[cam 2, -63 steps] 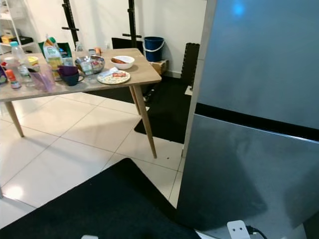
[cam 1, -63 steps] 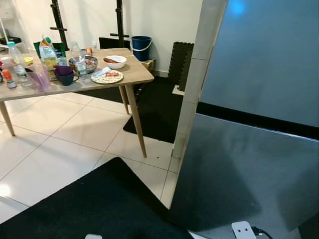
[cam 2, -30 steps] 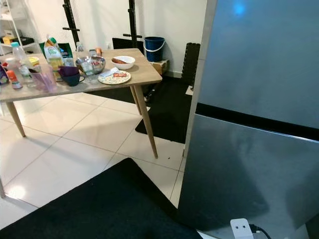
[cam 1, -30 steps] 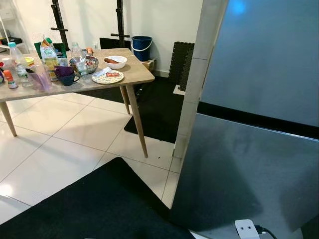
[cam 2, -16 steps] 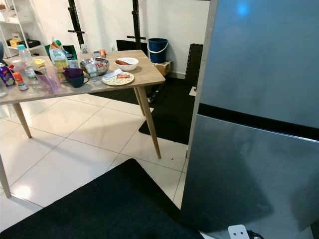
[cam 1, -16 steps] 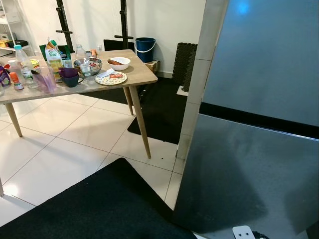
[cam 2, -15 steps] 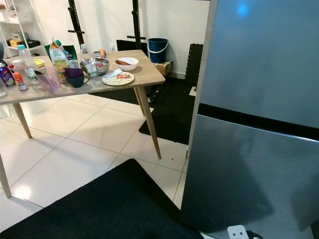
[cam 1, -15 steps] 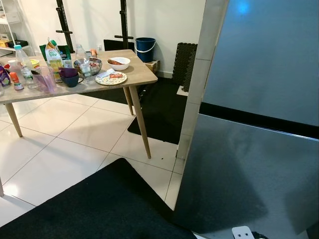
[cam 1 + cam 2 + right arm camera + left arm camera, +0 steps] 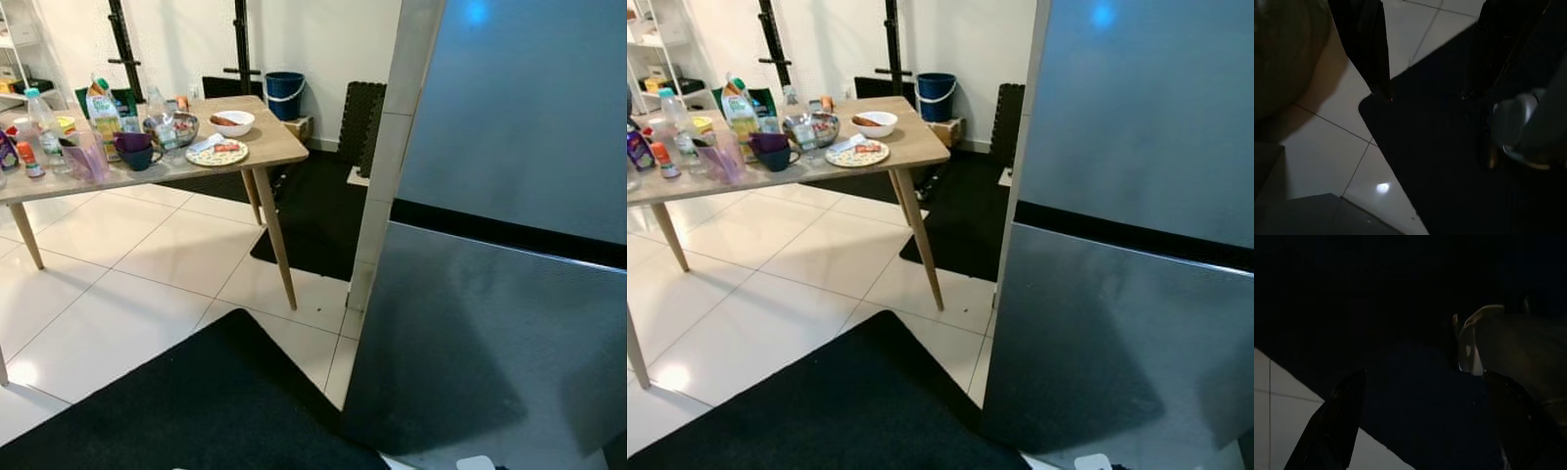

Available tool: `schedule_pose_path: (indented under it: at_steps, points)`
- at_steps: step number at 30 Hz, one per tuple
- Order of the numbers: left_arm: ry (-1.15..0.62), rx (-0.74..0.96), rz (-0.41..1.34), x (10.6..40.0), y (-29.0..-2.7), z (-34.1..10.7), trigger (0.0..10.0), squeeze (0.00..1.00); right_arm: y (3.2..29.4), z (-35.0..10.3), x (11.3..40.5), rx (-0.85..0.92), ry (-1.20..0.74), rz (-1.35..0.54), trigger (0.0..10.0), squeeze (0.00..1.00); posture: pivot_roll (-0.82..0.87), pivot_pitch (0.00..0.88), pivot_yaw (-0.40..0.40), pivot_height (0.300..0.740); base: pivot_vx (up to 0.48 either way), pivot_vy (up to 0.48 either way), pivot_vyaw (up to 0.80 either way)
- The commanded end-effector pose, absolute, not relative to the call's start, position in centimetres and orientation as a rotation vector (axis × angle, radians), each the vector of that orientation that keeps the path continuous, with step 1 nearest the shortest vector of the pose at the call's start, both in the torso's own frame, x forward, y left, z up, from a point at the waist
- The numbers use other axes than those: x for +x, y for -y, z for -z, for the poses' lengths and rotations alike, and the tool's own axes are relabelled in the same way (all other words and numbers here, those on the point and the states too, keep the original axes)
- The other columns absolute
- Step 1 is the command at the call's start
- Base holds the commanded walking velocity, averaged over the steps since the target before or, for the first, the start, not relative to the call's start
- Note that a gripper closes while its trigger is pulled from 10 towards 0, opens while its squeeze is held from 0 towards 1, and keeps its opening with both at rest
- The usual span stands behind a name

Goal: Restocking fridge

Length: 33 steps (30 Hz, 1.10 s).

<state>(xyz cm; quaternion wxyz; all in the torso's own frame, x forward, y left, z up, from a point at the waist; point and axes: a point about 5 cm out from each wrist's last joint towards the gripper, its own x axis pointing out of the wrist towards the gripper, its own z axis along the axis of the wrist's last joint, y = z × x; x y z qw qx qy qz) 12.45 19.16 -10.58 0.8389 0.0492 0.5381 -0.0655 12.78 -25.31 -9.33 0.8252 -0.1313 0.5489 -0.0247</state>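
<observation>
1. Both arms hang idle over the black mat (image 9: 196,411). The left gripper (image 9: 1420,431) has its two fingers spread wide apart with nothing between them, and the right gripper (image 9: 1425,95) is likewise parted and empty, pointing down at the mat's corner and the white tiled floor (image 9: 88,313).
2. Close on the right stands the fridge (image 9: 509,245), doors closed: a grey upper door above a dark horizontal gap, and a steel-grey lower door below it.
3. Left of the fridge, past the tiles, stands a wooden desk (image 9: 269,147) on slanted legs.
4. On its near right end lies a patterned plate (image 9: 216,153) with food, and just behind it a white bowl (image 9: 232,122).
5. Further left along the desk sit a steel bowl (image 9: 176,127), a purple cup (image 9: 132,149), a pink transparent jug (image 9: 86,157), a carton (image 9: 102,110) and a water bottle (image 9: 41,116).
6. Against the far wall are a blue bucket (image 9: 284,94) and a dark folded mat (image 9: 361,116).
</observation>
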Motion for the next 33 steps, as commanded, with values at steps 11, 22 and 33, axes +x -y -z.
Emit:
schedule_pose_path:
  at_steps: [11,22,33]
  points:
    - [-1.135,0.108,0.169,12.3,-17.9,10.8,10.0,0.00,25.4,9.5,12.2,-0.312,-1.182,0.013,10.0,0.00,0.04,0.058,-0.047,0.740,0.000,0.000,0.00]
    - [-1.148,0.097,0.164,11.9,-17.8,10.9,10.0,0.00,26.3,9.2,12.3,-0.320,-1.174,0.021,10.0,0.00,0.04,0.031,-0.057,0.740,0.000,0.000,0.00]
    - [-1.137,0.090,0.164,12.5,-17.6,10.8,10.0,0.00,24.9,9.1,13.9,-0.320,-1.151,0.008,10.0,0.00,0.04,0.007,-0.056,0.740,0.000,0.000,0.00]
